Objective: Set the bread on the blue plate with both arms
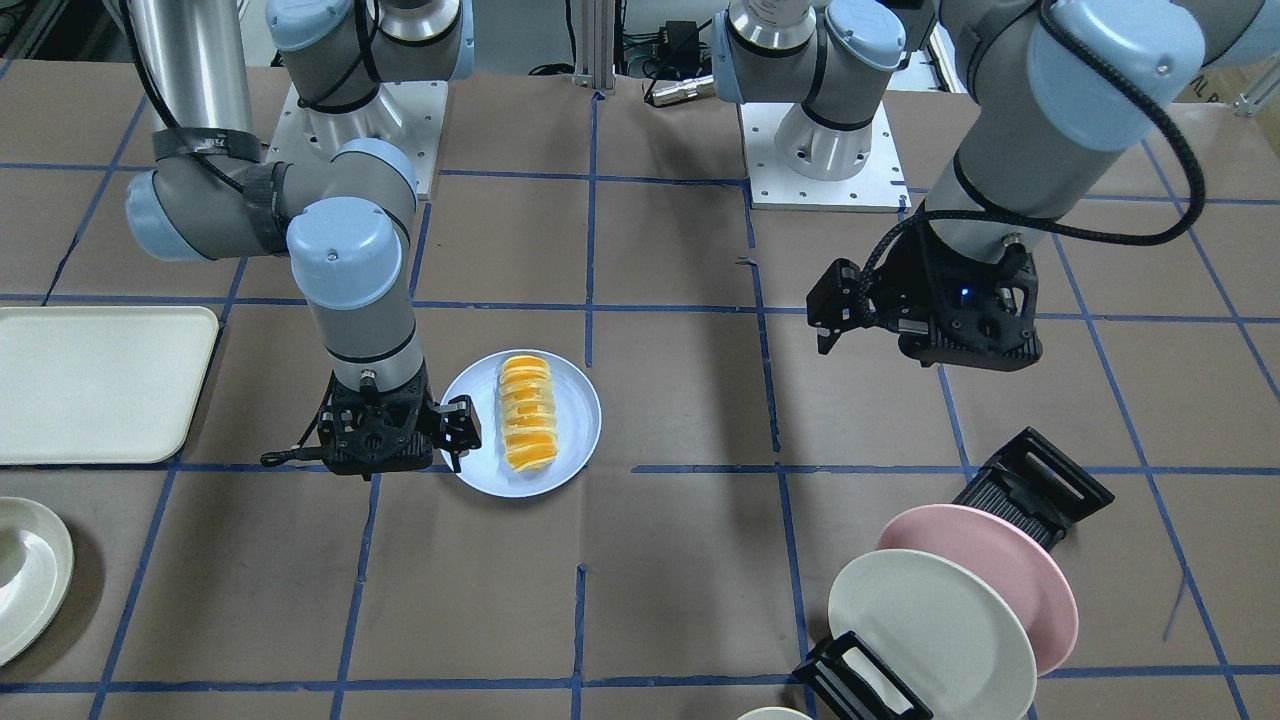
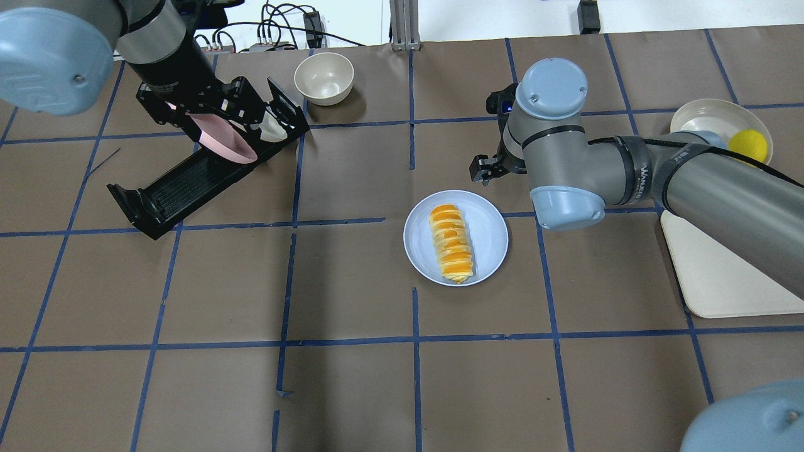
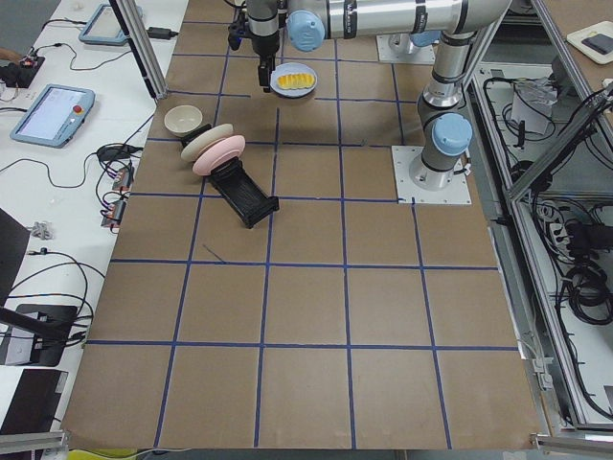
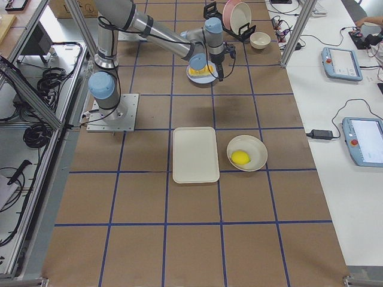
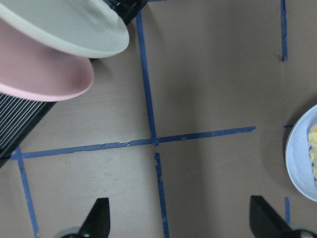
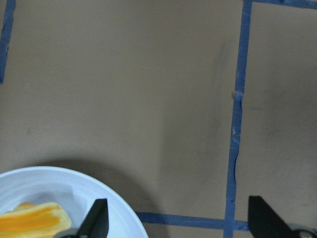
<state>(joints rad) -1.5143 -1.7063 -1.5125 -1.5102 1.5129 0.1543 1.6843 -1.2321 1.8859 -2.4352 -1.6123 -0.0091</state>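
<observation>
The bread, a ridged orange and pale yellow loaf, lies lengthwise on the blue plate near the table's middle; they also show in the overhead view, bread on plate. My right gripper is open and empty, low beside the plate's rim, apart from the bread. Its wrist view shows the plate's edge and the bread's end. My left gripper is open and empty, held up over bare table near the dish rack; its fingers stand wide apart.
A black dish rack holds a pink plate and a cream-white plate. A cream bowl stands behind it. A cream tray and a bowl with a yellow ball are on my right side.
</observation>
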